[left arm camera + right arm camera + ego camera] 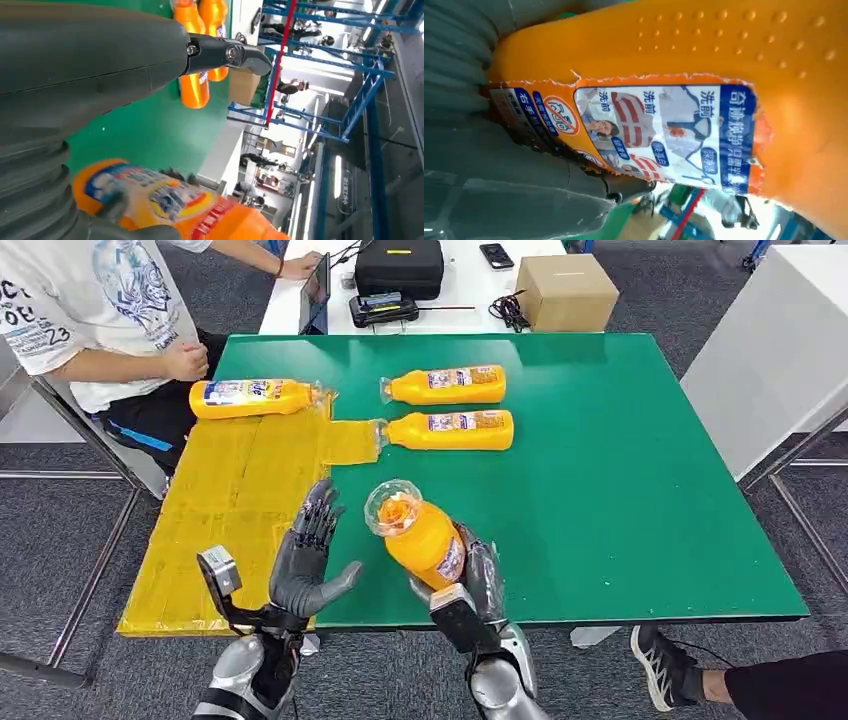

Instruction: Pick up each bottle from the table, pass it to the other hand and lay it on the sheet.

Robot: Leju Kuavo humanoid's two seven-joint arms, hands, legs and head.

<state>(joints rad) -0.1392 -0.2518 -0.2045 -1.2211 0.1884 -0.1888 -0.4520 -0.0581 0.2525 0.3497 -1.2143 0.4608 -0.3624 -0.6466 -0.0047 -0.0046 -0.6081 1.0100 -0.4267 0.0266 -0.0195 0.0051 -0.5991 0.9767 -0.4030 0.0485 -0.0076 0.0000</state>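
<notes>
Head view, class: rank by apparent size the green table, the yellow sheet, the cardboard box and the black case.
1. green table
2. yellow sheet
3. cardboard box and black case: alike in apparent size; both sit far from the camera, so left unranked.

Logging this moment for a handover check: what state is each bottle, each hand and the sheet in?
Held bottle: gripped by the right hand, lifted, cap toward the camera.
Left hand: empty, fingers apart, beside the held bottle.
Sheet bottle: lying on its side on the yellow sheet.
Two table bottles: lying on the green table.
Yellow sheet: spread flat.
</notes>
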